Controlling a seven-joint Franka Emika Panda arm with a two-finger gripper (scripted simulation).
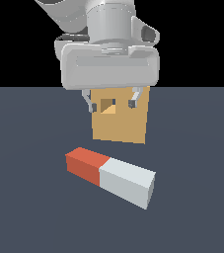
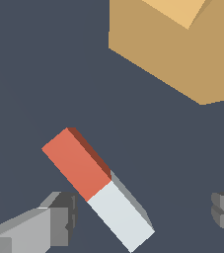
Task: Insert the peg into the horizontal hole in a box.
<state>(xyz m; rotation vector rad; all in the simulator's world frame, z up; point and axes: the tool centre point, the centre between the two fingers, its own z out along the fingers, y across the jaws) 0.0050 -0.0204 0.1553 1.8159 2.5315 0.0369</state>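
Now | gripper [image 1: 112, 104] wide open, empty | above peg [image 1: 111, 176], untouched

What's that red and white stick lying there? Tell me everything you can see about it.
The peg is a square-sided bar, one half red-orange, the other half pale grey-white, with a smooth, matte look. It lies flat on the dark floor, skewed at an angle, in front of the tan box and apart from it. The open pincer hangs above; nothing grips or touches the peg.

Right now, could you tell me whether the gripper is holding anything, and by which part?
Nothing is held: the gripper is open, and the red-and-white square peg lies untouched on the floor.
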